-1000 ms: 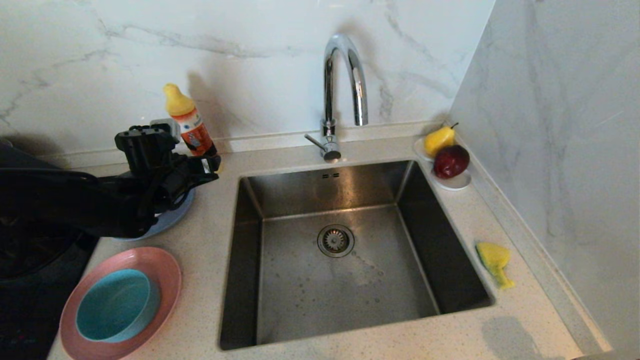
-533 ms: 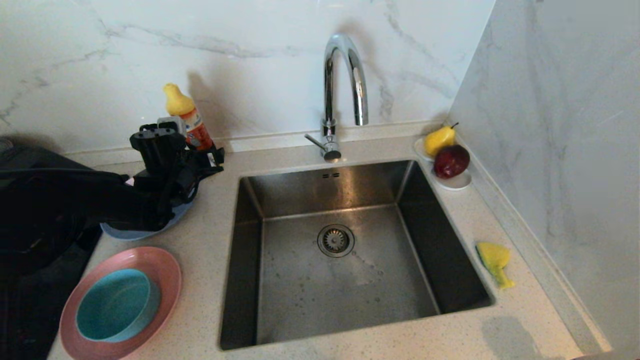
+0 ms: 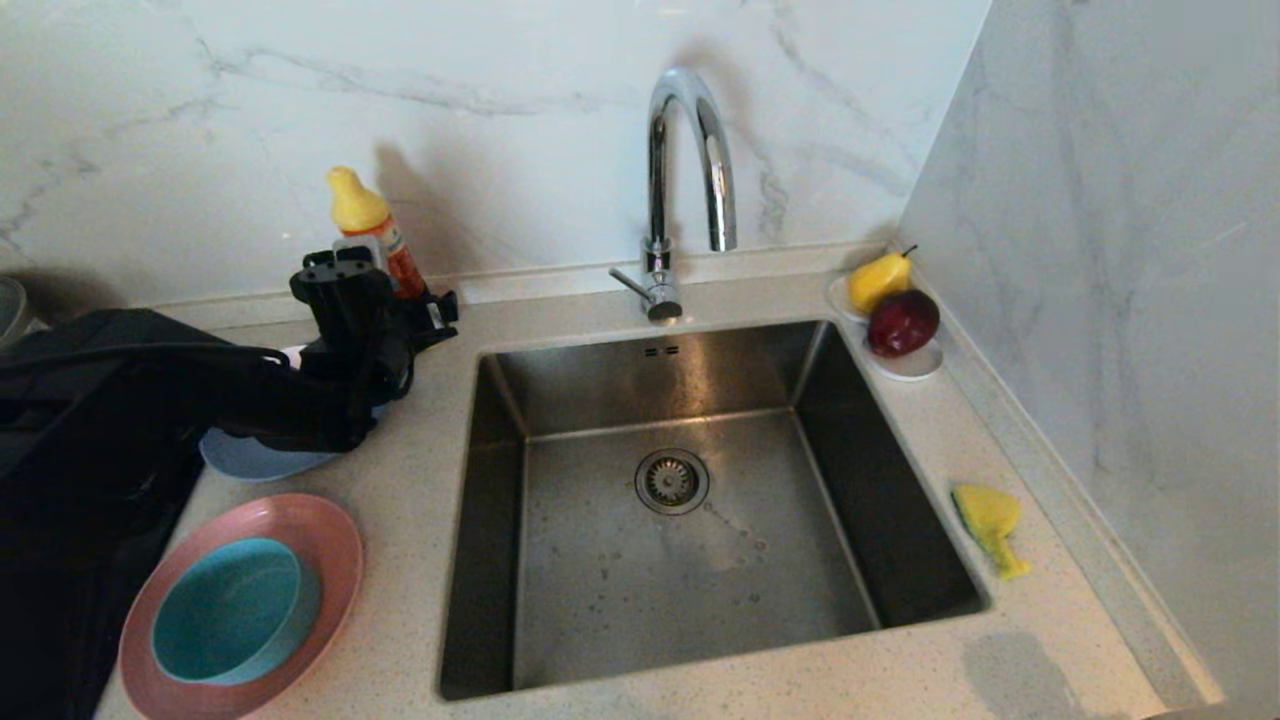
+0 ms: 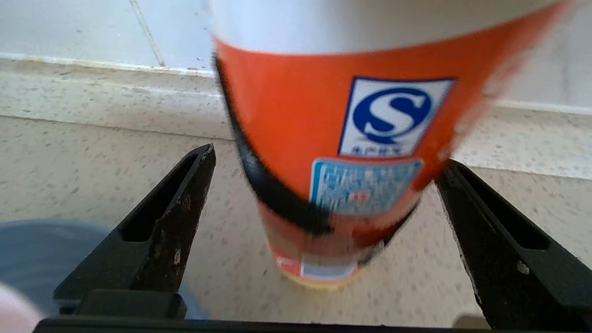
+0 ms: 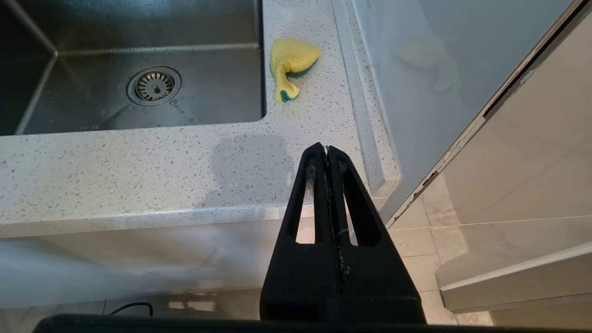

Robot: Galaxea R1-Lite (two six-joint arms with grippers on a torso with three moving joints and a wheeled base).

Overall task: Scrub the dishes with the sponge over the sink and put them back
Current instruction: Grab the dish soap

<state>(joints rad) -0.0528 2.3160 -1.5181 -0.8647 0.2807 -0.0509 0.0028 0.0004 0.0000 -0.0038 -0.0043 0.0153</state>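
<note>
The dishes sit at the left of the tabletop (image 3: pixel 420 560). The pink plate (image 3: pixel 320 530) carries the teal bowl (image 3: pixel 235 610) and lies nearer the robot than the left end effector (image 4: pixel 323 231). The grey-blue plate (image 3: pixel 250 460) lies directly under the left arm, partly covered by it; the pale bowl on it is almost hidden, with only a small pale edge showing beside the arm.

The left end effector is a little above the tabletop, fingers (image 4: pixel 171 222) spread wide apart. The orange soap bottle (image 4: pixel 333 152) stands upright between them; neither finger touches it in the left wrist view. The grey-blue plate rim shows just behind the finger on that side.

The sink (image 3: pixel 660 560) lies to the right of the left end effector, with the drain (image 3: pixel 671 481) in its floor and the faucet (image 3: pixel 690 170) behind its rear edge. Nothing lies in the basin.

The small white dish (image 3: pixel 915 365) with a pear (image 3: pixel 878 278) and a red apple (image 3: pixel 902 322) stands at the far right corner.

The sponge (image 5: pixel 291 60) lies bent on the tabletop, just beside the right rim of the sink, well ahead of the right end effector (image 5: pixel 327 150). That end effector hangs off the front edge of the tabletop, fingers pressed together, holding nothing.
</note>
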